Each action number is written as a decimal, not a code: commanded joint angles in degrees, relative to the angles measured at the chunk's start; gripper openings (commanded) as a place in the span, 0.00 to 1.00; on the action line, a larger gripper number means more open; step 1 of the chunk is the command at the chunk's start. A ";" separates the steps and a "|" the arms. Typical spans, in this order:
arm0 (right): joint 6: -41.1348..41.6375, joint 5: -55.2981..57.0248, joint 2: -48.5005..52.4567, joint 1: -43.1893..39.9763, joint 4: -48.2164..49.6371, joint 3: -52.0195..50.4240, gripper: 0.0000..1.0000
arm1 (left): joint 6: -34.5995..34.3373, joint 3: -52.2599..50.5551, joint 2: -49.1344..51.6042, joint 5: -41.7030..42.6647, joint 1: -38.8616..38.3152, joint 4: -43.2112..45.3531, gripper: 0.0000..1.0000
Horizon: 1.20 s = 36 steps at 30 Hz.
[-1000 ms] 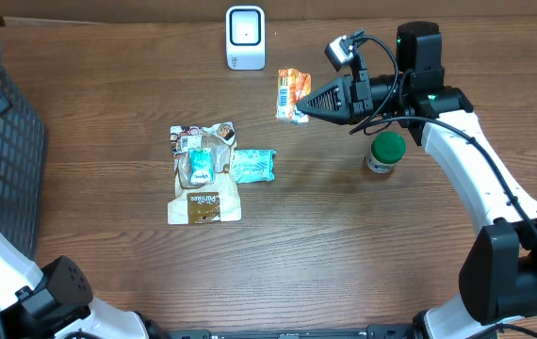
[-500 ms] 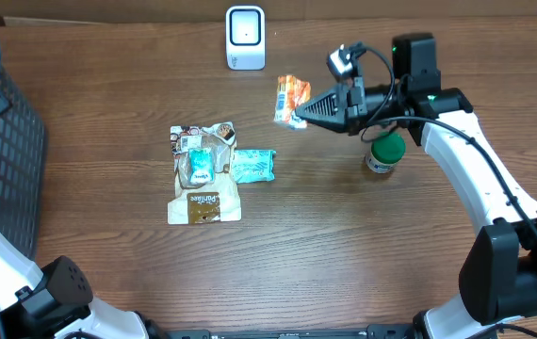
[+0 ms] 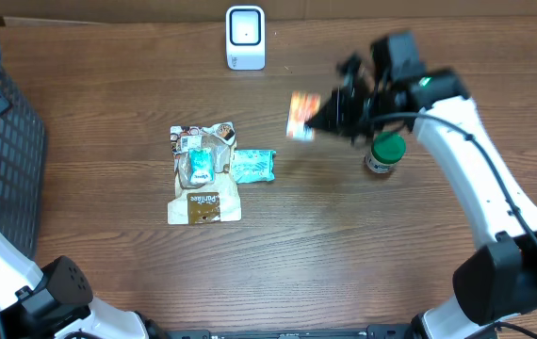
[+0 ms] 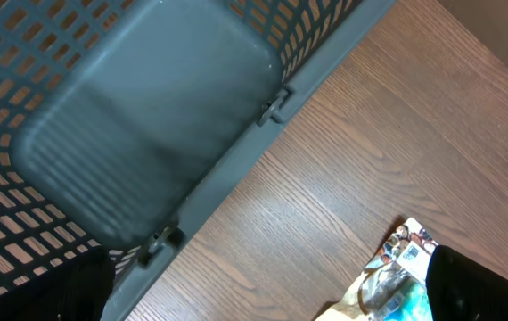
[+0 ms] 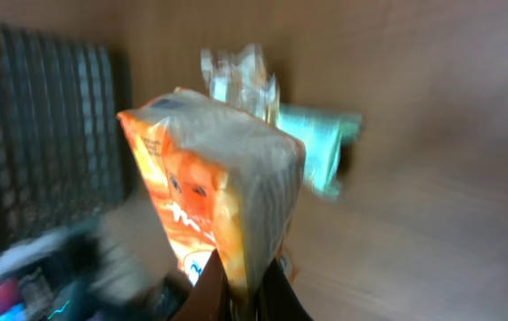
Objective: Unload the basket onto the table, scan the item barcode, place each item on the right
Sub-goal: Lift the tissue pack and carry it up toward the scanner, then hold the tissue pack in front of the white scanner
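Note:
My right gripper (image 3: pixel 317 121) is shut on an orange snack packet (image 3: pixel 301 117), held in the air right of the table's middle; the frame is blurred by motion. In the right wrist view the orange packet (image 5: pixel 223 196) stands up from between the shut fingers (image 5: pixel 209 294). The white barcode scanner (image 3: pixel 245 38) stands at the table's far edge, up and left of the packet. My left gripper (image 4: pixel 263 303) hangs open over the table beside the basket, with nothing between its dark fingertips (image 4: pixel 481 285).
A dark plastic basket (image 3: pixel 5 141) fills the left edge. A brown pouch (image 3: pixel 203 174) and a teal packet (image 3: pixel 252 165) lie at mid-table. A green-lidded jar (image 3: pixel 384 151) stands under my right arm.
My right arm has swung the orange packet down and to the right, away from the scanner, and turned it. The left arm has not moved.

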 commanded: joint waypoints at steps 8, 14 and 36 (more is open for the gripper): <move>-8.26 37.66 16.57 10.14 -8.20 41.46 0.04 | -0.55 -0.28 -0.28 0.04 -0.02 0.09 0.99; -16.37 63.60 25.99 16.33 3.28 42.69 0.04 | -0.57 -0.28 -0.28 0.04 -0.02 0.09 1.00; -51.60 69.05 49.68 17.73 40.00 41.94 0.12 | -0.57 -0.28 -0.28 0.04 -0.02 0.09 1.00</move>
